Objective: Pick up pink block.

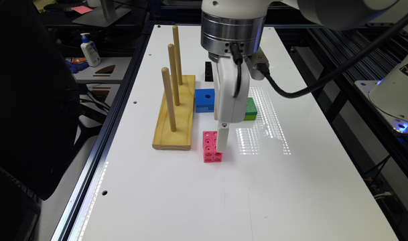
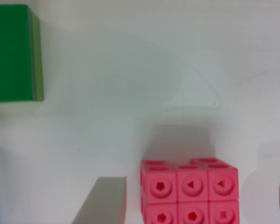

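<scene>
Pink plastic, holed cubes joined in a 2-wide stack: pink block (image 1: 212, 147) on white table (image 1: 290, 187), just beside wooden peg board (image 1: 175, 113) toward exterior view's right, w/ blue block (image 1: 204, 99) and green block (image 1: 250, 108) further back, black strip (image 1: 208, 71) beyond those. Long axis running roughly away from exterior camera, toward blue block. Gripper (image 1: 222, 140) overlapping block's right-hand side in exterior view, one white finger hiding part of it. In wrist view, pink block (image 2: 189, 191) between two fingers: grey finger (image 2: 102, 200) on one side w/ clear gap of bare table, pale blurred pad on the other, clear of block w/ wider gap. Jaws apart, spaced along block's long axis, nothing clamped yet. Judgement: can't say whether more lowering needed before closing; block looks off-centre toward one finger, so closing may nudge it sideways before grip settles. Lower half of block cut off by wrist frame edge, so depth of fingers relative to block unclear. Fingertips not separable in exterior view. Green block (image 2: 14, 53) and sliver of blue at wrist frame edge, well apart from jaws.
</scene>
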Motion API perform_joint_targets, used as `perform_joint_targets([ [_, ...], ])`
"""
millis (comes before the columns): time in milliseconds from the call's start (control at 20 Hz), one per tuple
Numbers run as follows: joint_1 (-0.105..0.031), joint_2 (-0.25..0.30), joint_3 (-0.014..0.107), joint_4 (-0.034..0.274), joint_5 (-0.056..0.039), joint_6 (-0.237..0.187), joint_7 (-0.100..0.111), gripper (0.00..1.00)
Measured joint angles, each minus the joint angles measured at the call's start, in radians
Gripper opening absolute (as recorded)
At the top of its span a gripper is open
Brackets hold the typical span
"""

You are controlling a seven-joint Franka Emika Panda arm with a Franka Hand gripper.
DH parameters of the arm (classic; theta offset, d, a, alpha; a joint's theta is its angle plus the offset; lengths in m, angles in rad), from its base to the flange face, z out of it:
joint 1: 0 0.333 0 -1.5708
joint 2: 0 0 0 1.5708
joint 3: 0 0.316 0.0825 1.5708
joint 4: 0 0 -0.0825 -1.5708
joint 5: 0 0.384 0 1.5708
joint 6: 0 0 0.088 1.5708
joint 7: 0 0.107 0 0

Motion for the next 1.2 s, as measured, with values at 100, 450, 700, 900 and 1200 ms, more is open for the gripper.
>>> perform_joint_targets([
  [100,0.0,0.018,-0.001,0.0,-0.0036,0.016,0.0,1.0],
  [450,0.0,0.069,-0.003,0.012,-0.0096,0.064,0.0,1.0],
  [700,0.003,0.082,-0.003,0.037,-0.0097,0.062,0.0,1.0],
  [900,0.003,0.114,-0.005,0.041,-0.0146,0.08,0.001,1.0],
  [1200,0.004,0.174,-0.009,0.081,-0.03,0.096,0.005,1.0],
])
